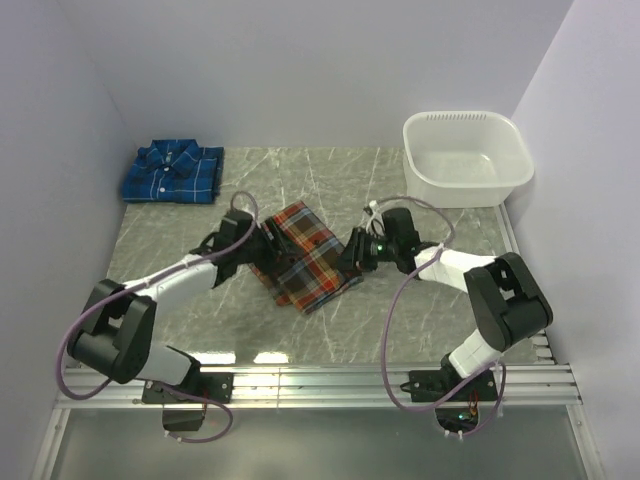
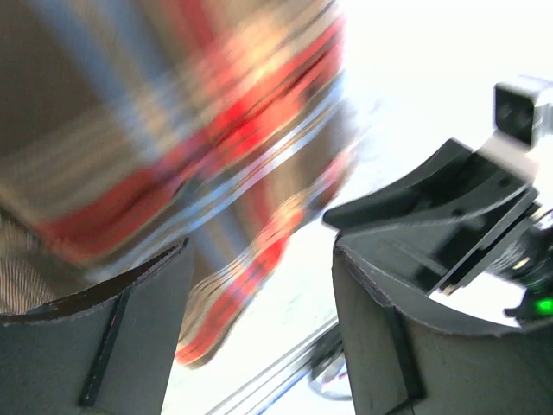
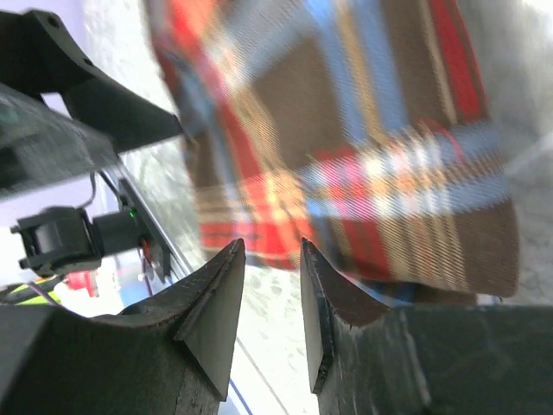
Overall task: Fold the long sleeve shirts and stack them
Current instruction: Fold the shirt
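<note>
Left claw [image 1: 252,250] stands released, jaws set wide, at the 9 o'clock edge of the red-orange plaid shirt [image 1: 302,256] on the grey marbled worktop [image 1: 350,190]. Its wrist view shows blurred fabric beyond the two dark fingers [image 2: 95,346], none of it pinched. Right claw [image 1: 352,252] faces it from the shirt's 3 o'clock side, jaws parted only narrowly and grasping nothing. Pale surface shows through the gap between its fingers [image 3: 207,320], with the shirt's edge just past the tips. Each wrist camera catches the opposite claw across the cloth.

The red-orange shirt lies mid-worktop, folded into a compact oblong slanted from 11 to 5 o'clock. Whether either claw touches it cannot be told from above. A blue plaid shirt [image 1: 172,172] sits folded, collar up, at the worktop's 10 o'clock corner — well apart from the red one. A white tub [image 1: 450,192] stands at 2 o'clock, near the right-hand wall.
</note>
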`<state>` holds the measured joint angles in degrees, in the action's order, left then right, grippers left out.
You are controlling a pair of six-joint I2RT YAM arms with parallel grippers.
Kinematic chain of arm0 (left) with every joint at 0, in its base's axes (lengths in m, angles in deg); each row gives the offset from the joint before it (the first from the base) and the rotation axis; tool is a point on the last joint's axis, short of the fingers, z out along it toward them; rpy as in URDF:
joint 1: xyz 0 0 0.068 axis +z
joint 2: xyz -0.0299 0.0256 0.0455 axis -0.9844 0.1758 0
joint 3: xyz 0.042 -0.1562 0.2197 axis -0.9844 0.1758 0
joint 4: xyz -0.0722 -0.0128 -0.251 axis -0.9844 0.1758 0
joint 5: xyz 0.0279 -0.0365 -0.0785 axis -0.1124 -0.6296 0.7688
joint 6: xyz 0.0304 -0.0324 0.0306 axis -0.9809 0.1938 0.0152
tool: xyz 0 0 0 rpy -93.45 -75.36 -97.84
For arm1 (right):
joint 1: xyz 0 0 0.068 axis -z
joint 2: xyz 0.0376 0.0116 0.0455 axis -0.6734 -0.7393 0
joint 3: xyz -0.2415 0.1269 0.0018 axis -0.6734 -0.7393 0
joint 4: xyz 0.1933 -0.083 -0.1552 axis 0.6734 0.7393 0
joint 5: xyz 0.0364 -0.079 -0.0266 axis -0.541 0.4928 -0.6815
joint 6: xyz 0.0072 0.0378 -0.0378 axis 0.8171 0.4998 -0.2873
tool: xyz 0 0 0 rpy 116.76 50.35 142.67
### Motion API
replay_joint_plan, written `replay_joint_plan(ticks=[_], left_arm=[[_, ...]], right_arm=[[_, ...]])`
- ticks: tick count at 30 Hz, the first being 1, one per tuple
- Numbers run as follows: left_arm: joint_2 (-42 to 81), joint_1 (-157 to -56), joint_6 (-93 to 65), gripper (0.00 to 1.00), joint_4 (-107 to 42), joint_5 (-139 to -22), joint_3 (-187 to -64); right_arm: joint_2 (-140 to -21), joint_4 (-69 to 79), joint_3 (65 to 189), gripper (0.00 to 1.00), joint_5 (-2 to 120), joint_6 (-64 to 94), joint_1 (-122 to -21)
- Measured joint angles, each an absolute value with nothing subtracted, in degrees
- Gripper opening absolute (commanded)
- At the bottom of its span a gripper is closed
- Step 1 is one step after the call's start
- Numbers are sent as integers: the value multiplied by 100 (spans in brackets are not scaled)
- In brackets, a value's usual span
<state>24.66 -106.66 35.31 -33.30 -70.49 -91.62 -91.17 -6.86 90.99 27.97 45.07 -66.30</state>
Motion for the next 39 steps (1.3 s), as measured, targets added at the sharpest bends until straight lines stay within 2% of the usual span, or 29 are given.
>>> replay_joint_plan(ticks=[6,13,20,23,28,33,39], left_arm=[[2544,-9779,3306,70,-3205,-7022,-10158],[3633,-9322,3267,68,-3443,-7051,-10871],[4496,-9053,3521,68,-3782,-7049,-10545],[4573,-8893,3763,69,-4110,-6911,-10296],[4555,-8843,3840,76,-4186,-6867,-10296],[4101,-8837,3700,85,-3592,-7051,-10318],[2776,-9027,3424,85,-2624,-7473,-10302]], right_arm=[[-9174,-463,10428,43,2985,4557,-6630],[-10505,-1482,11892,44,3107,5385,-6680],[-12153,-2573,12028,44,3256,6373,-6710],[-12490,-2798,11859,44,3346,6590,-6708],[-12236,-2820,11682,44,3479,6384,-6708],[-11325,-1657,11595,45,3892,5521,-6700],[-9751,-151,11348,45,4620,4408,-6669]])
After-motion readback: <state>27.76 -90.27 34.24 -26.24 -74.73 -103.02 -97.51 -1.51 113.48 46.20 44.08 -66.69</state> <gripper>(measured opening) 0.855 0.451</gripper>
